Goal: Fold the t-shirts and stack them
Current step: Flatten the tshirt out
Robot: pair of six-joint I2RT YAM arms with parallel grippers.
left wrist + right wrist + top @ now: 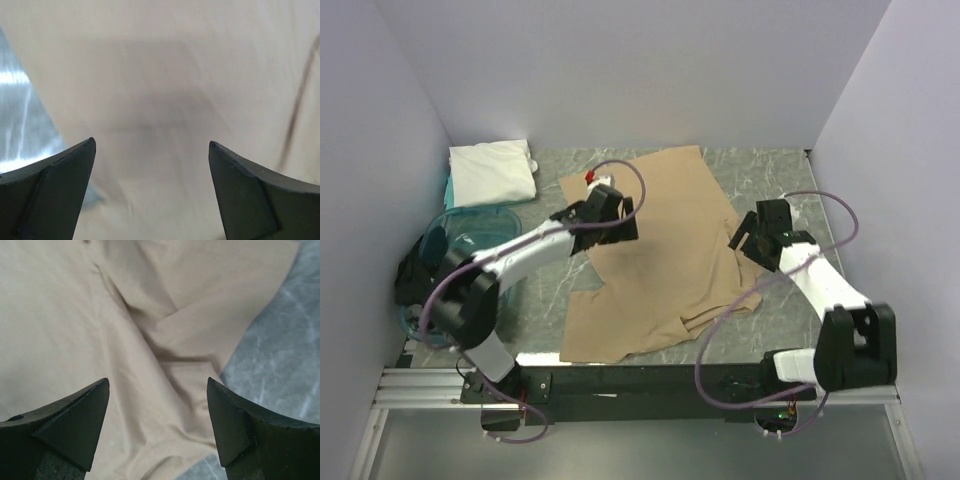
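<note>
A tan t-shirt point(665, 250) lies spread and rumpled across the middle of the marble table. A folded white t-shirt point(492, 172) sits at the back left. My left gripper point(610, 222) is open and empty, close over the tan shirt's left part point(165, 100), with bare table at its left. My right gripper point(752, 238) is open and empty over the shirt's right edge, where a folded sleeve point(200, 340) meets the table point(285, 355).
A teal bowl-like tub point(470, 232) stands at the left, with dark cloth point(415, 275) inside it. Grey walls close in on three sides. The table's near edge and the arm rail point(640, 385) run along the front.
</note>
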